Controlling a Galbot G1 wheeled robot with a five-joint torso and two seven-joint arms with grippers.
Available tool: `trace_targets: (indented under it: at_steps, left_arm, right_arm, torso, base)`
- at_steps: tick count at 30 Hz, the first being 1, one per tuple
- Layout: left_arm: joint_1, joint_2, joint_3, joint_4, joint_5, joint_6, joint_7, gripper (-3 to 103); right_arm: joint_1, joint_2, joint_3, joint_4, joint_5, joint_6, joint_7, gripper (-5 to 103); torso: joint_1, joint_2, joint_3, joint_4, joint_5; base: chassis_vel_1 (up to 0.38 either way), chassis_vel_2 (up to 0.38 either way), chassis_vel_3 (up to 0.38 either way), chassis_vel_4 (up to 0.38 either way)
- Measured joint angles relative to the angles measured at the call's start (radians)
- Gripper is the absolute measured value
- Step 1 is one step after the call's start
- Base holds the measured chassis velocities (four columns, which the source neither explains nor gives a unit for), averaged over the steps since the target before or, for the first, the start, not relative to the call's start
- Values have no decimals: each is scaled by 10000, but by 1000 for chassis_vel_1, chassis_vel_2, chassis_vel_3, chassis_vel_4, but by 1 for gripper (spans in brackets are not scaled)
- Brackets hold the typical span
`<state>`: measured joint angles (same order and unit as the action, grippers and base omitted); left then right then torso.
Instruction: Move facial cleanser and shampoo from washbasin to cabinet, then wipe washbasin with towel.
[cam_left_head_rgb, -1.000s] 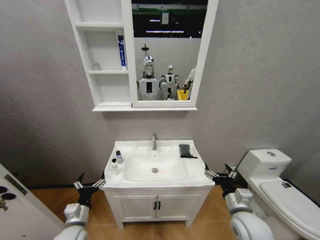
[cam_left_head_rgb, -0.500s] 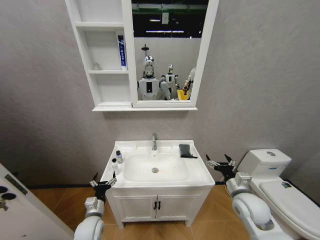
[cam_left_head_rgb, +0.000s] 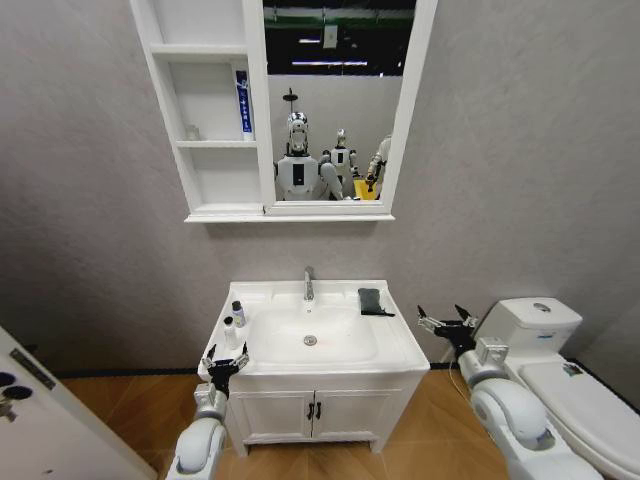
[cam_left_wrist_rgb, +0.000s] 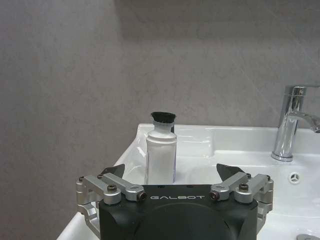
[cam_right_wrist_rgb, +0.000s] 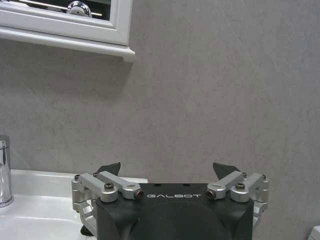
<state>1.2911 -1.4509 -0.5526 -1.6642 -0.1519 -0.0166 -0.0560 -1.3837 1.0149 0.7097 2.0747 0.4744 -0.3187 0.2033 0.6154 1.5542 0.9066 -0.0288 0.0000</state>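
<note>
From your head view, nothing of the task is done: two small bottles (cam_left_head_rgb: 233, 324) stand on the left ledge of the washbasin (cam_left_head_rgb: 400, 345), the dark towel (cam_left_head_rgb: 372, 300) lies on its back right corner, and the cabinet (cam_left_head_rgb: 205, 120) shelves above have not received them. Your left gripper (cam_left_head_rgb: 224, 360) sits at the basin's front left corner, fingers released and empty; your right gripper (cam_left_head_rgb: 447, 324) hovers beside the basin's right edge, also spread. In your left wrist view, the white bottle with a dark cap (cam_left_wrist_rgb: 161, 150) stands straight ahead between the released fingers, not yet grasped. In your right wrist view, the fingers are spread before the grey wall (cam_right_wrist_rgb: 225, 90).
</note>
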Motion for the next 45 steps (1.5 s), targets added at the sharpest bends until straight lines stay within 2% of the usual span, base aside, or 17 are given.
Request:
trace_targets:
  at_steps: [8, 14, 16, 17, 19, 22, 23, 25, 26, 28, 29, 32, 35, 39, 41, 42, 45]
  left_arm:
    - [-954, 113, -107, 881, -172, 8, 52, 100]
    - [-1167, 147, -100, 1049, -194, 87, 58, 102]
    - [-1072, 146, -93, 1040, -207, 182, 62, 92]
    - [-1072, 146, -93, 1040, -207, 182, 62, 92]
    - [-1014, 145, -102, 1050, -203, 184, 97, 81]
    - [-1059, 136, -132, 1094, -180, 180, 100, 70]
    - [-1059, 136, -132, 1094, -180, 180, 100, 70]
    - [-1174, 132, -115, 1088, -207, 222, 94, 59]
    - [-1174, 132, -115, 1088, -207, 222, 94, 59]
    - [-1255, 125, -84, 1094, -211, 251, 95, 48]
    - [-1255, 125, -84, 1094, -211, 251, 95, 48]
    - [-1308, 89, -49, 1098, -215, 297, 87, 34]
    - [-1270, 103, -49, 1047, -221, 322, 87, 32]
    - [-1024, 260, -102, 601, -217, 583, -62, 32]
    - [-819, 498, -86, -105, -394, 1049, -339, 32]
    - [-819, 498, -86, -105, -394, 1049, -339, 32]
    - [-771, 1534, 191, -1904, -1386, 2145, -1423, 32]
  right_arm:
    - [15, -3, 0, 50, 1, 5, 14, 100]
    - [69, 8, -25, -10, -5, 2, 41, 100]
    - [129, 21, -70, -42, -9, -22, 80, 100]
    - [129, 21, -70, -42, -9, -22, 80, 100]
    - [169, 38, -90, -46, -11, -50, 87, 100]
    - [181, 52, -90, -46, -12, -63, 112, 100]
    - [181, 52, -90, -46, -12, -63, 112, 100]
    - [110, 19, -27, -1, -11, -73, 124, 100]
    - [110, 19, -27, -1, -11, -73, 124, 100]
    - [72, -7, 17, 26, -9, -73, 125, 100]
    - [72, -7, 17, 26, -9, -73, 125, 100]
    - [58, -39, 58, 60, 16, -79, 158, 100]
    - [66, -39, 52, 61, 18, -84, 174, 100]
    - [93, -10, -38, 60, 12, -105, 203, 100]
    - [116, 10, -95, 60, 0, -115, 204, 100]
    - [116, 10, -95, 60, 0, -115, 204, 100]
    - [135, 28, -197, 49, -51, -125, 201, 100]
  torso:
    - [0, 0, 0, 0, -1]
    - [1, 0, 0, 0, -1]
    - [0, 0, 0, 0, -1]
    - [0, 0, 0, 0, -1]
    - [-1, 1, 0, 2, -1]
    - [-1, 1, -1, 1, -1]
    - [-1, 1, -1, 1, -1]
    - [0, 1, -1, 1, 0]
    - [0, 1, -1, 1, 0]
    - [0, 1, -1, 0, 0]
    - [0, 1, -1, 0, 0]
    - [0, 1, -1, 0, 0]
    - [-1, 1, -1, 0, -1]
    - [0, 1, 0, 0, -3]
    - [0, 1, -1, 1, -1]
    - [0, 1, -1, 1, -1]
    - [-1, 1, -1, 2, 1]
  base:
    - [0, 0, 0, 0]
    - [0, 0, 0, 0]
    - [0, 0, 0, 0]
    - [0, 0, 0, 0]
    - [0, 0, 0, 0]
    - [0, 0, 0, 0]
    - [0, 0, 0, 0]
    - [0, 0, 0, 0]
    - [0, 0, 0, 0]
    - [0, 0, 0, 0]
    - [0, 0, 0, 0]
    - [0, 0, 0, 0]
    - [0, 0, 0, 0]
    - [0, 0, 0, 0]
    - [0, 0, 0, 0]
    - [0, 0, 0, 0]
    - [0, 0, 0, 0]
